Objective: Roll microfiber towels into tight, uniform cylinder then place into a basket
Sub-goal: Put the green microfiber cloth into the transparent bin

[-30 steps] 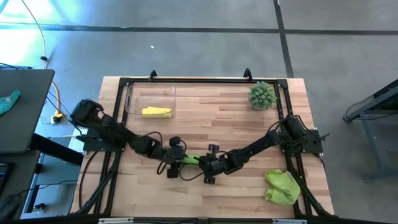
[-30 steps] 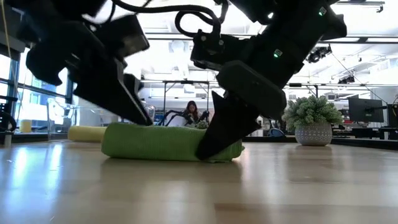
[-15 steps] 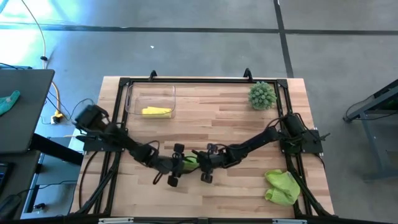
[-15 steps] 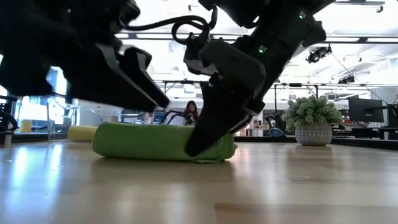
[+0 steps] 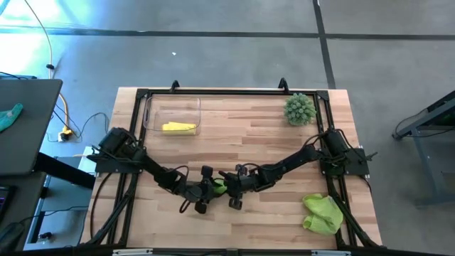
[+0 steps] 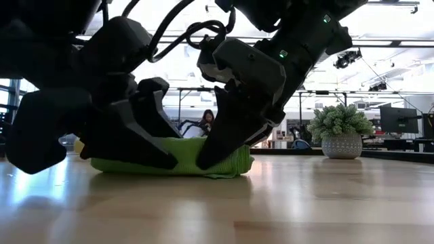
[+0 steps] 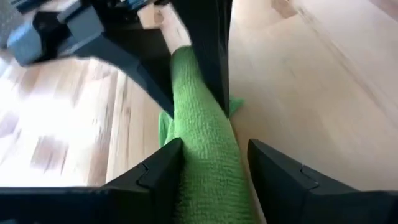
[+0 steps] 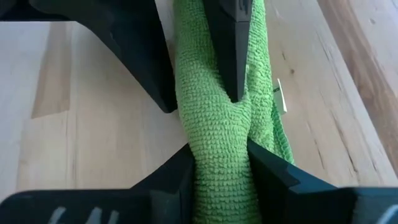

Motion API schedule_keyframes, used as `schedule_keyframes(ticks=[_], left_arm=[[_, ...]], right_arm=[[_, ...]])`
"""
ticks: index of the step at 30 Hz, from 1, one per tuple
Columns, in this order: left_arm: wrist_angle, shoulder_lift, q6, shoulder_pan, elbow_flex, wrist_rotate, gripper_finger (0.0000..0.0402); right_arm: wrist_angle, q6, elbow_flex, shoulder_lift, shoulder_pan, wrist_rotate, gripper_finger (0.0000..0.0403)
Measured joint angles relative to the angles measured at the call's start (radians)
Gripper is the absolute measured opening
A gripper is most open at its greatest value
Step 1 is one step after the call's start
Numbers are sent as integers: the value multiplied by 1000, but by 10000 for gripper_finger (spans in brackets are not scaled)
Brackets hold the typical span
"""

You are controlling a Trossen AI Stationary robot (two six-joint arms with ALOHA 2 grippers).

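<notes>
A light green microfiber towel (image 5: 217, 186), rolled into a cylinder, lies on the wooden table a little nearer than its middle. My left gripper (image 7: 211, 146) is closing on the roll's left part and my right gripper (image 8: 217, 149) is shut on its right part, close together. In the low view the roll (image 6: 203, 159) rests along its length on the table between the two dark hands. The clear basket (image 5: 172, 114) at the far left holds a pale yellow roll (image 5: 178, 127). A second green towel (image 5: 323, 213) lies crumpled at the near right. My left gripper has the roll's left part (image 7: 202, 155) between its two fingers, which slant down from the table's left and straddle the roll's end, reaching along it. One fingertip (image 8: 235, 93) dents the cloth. The roll stays on the table. My right gripper pinches the roll's right part (image 8: 217, 134) between its two fingers, slanting down from the table's right and straddling that end. The cloth is squeezed to a narrow waist between the pads. A loose edge (image 8: 277, 134) sticks out beside one finger. The roll lies on the table.
A spiky green plant in a pot (image 5: 300, 109) stands at the far right. A black frame (image 5: 227, 92) runs round the table's edges. Bare wood lies between the roll and the basket and along the near edge.
My left gripper has sunk and gone toward the near edge, rolling at the wrist, and now sits low over the roll's left part. The roll has slid a little toward the table's left and near edge. My right gripper has kept its hold and tipped slightly.
</notes>
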Motion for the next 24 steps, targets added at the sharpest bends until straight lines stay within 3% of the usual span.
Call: schedule_keyframes(ticks=[5, 11, 15, 24], left_arm=[[-68, -2, -122, 35, 2, -2, 156], [-104, -6, -273, 77, 3, 105, 129], [-123, -8, -363, 88, 6, 168, 95], [-115, -15, -453, 100, 0, 190, 27]], right_arm=[[18, -5, 0, 0, 0, 5, 103], [-11, -55, 0, -12, 2, 18, 112], [-122, -83, -3, -71, 3, 10, 137], [-478, -60, -5, -274, 18, -55, 166]])
